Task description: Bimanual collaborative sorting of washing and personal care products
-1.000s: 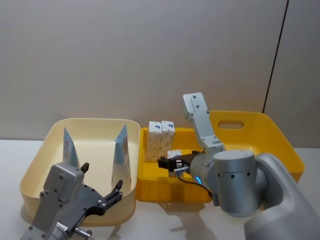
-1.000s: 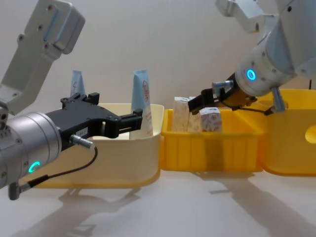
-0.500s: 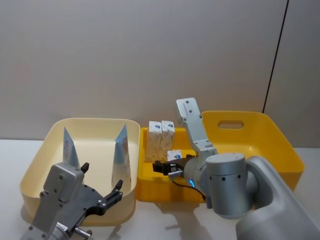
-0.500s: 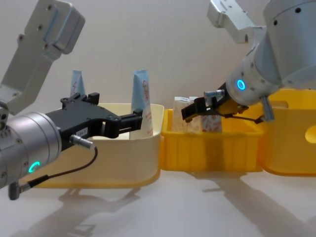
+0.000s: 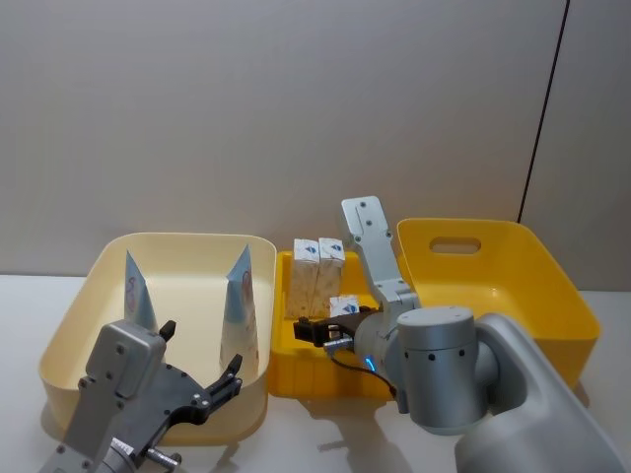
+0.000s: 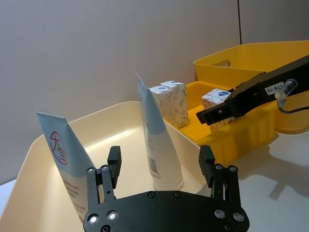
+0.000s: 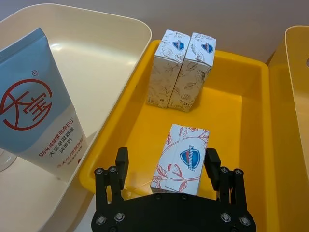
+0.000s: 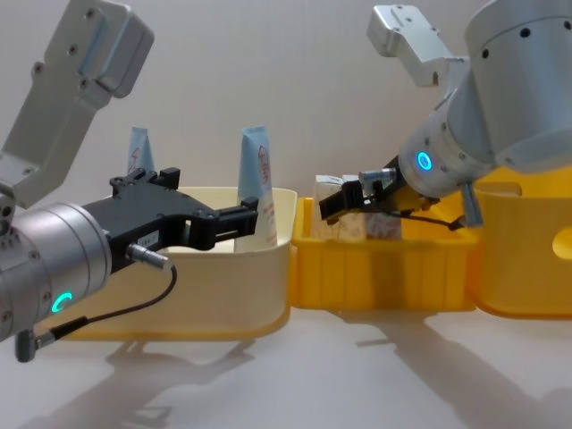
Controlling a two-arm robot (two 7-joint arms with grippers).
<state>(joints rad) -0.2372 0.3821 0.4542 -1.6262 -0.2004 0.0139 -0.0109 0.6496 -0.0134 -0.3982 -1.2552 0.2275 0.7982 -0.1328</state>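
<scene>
From here my left claw point(image 8: 214, 198) hovers with its fingers spread in front of the cream bin point(image 8: 223, 286), just beside one squeeze tube point(image 8: 257, 174). A second tube point(image 8: 138, 152) stands behind. My right claw point(image 8: 338, 202) hangs over the yellow bin point(image 8: 384, 277), by the white cartons point(image 8: 350, 230). Both bins sit on the worktop point(image 8: 313, 375).

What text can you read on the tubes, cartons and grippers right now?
"大宝", red, inside a ring, on the tube beside the yellow bin.
"98%", starting the red line beneath that ring; the rest is too small to read.
"大宝", same red ring, on the other tube.
Blue badges on the cartons: lettering too small to read.
White tag on the right gripper: characters too blurred to read.
</scene>
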